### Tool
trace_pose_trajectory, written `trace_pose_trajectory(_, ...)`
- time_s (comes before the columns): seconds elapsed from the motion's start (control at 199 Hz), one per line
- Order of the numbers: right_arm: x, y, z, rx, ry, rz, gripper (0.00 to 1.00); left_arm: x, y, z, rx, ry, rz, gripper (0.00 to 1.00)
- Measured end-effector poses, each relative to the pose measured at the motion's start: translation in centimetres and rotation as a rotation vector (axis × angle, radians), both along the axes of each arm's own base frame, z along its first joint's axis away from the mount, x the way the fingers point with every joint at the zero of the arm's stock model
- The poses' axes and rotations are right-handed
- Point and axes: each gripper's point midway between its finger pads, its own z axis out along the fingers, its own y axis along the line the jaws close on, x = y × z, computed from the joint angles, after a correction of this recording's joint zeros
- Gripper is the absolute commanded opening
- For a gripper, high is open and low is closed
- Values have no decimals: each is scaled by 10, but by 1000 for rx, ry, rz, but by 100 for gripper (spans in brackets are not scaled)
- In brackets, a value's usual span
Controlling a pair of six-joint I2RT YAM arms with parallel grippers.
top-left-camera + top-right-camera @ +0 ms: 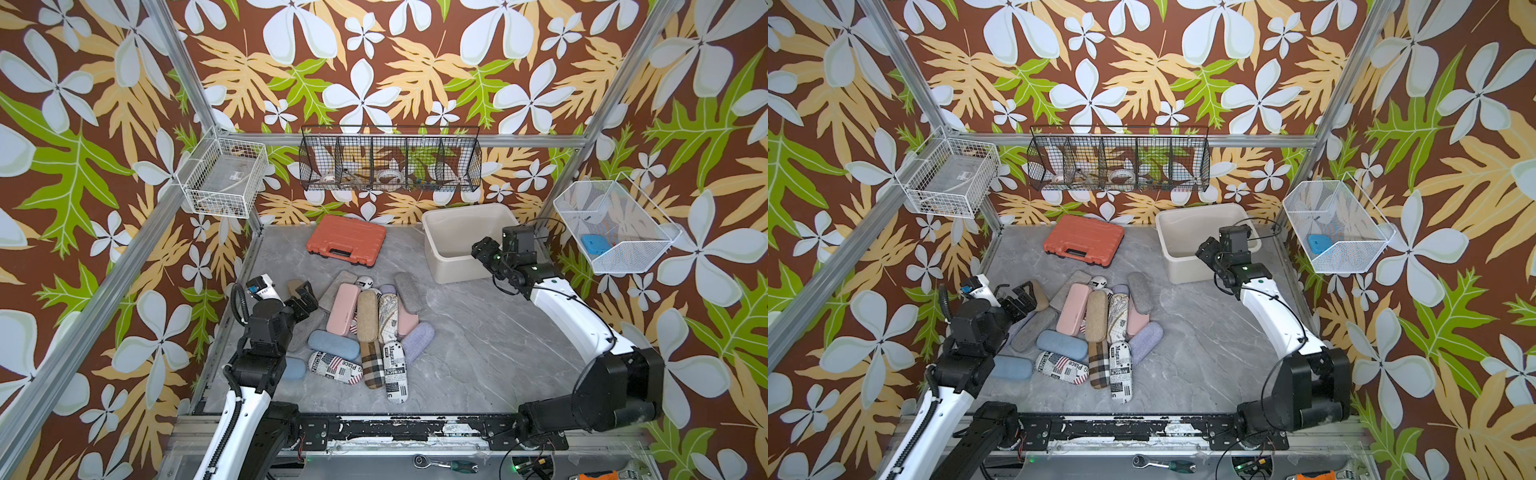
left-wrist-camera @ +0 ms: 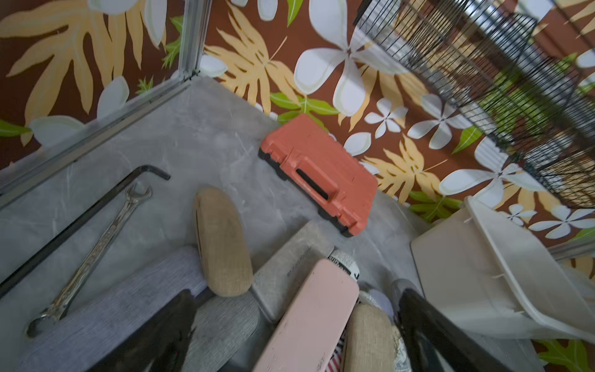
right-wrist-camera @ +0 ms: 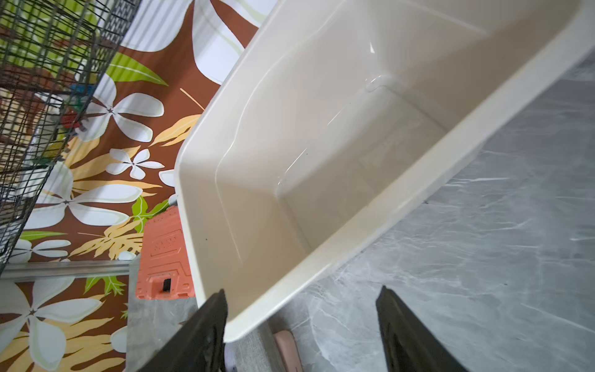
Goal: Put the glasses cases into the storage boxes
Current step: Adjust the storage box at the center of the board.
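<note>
Glasses cases [image 1: 368,316]: heaped lower centre, none inside storage box [image 1: 451,266], upper right. Left gripper [image 1: 306,296]: spread wide over heap. Right gripper [image 3: 302,290]: parted, empty, at box rim. Probably light, rigid, smooth; pinch across narrow width, mid-length.

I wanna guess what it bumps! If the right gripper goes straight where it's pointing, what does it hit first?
Most likely the near rim of the cream-white rectangular plastic tub: in the right wrist view that rim runs between the open fingers of the right gripper. Depth is unclear.
</note>
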Motion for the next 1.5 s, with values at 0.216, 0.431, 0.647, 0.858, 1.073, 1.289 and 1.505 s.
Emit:
trace_pose_trajectory(0.216, 16, 23, -28, 38, 85, -16, 75, -3, -15, -33, -66, 121, -62, 100)
trace_pose_trajectory(0.431, 21, 31, -41, 61, 119, -43, 68, -12, -29, -59, -135, 179, -119, 100)
trace_pose_trajectory(0.647, 18, 32, -52, 71, 142, -47, 56, -13, -32, -58, -154, 176, -131, 100)
trace_pose_trajectory(0.858, 10, 27, -50, 50, 133, -52, 41, -13, -33, -57, -162, 171, -134, 100)
trace_pose_trajectory(1.073, 5, 10, -49, 28, 123, -74, 22, -13, -33, -58, -161, 177, -132, 100)
trace_pose_trajectory(1.289, -13, -18, -53, -82, 154, -60, 15, -12, -32, -58, -159, 176, -129, 100)
trace_pose_trajectory(1.505, -38, -42, -43, -202, 174, -26, 10, -12, -32, -57, -159, 171, -129, 100)
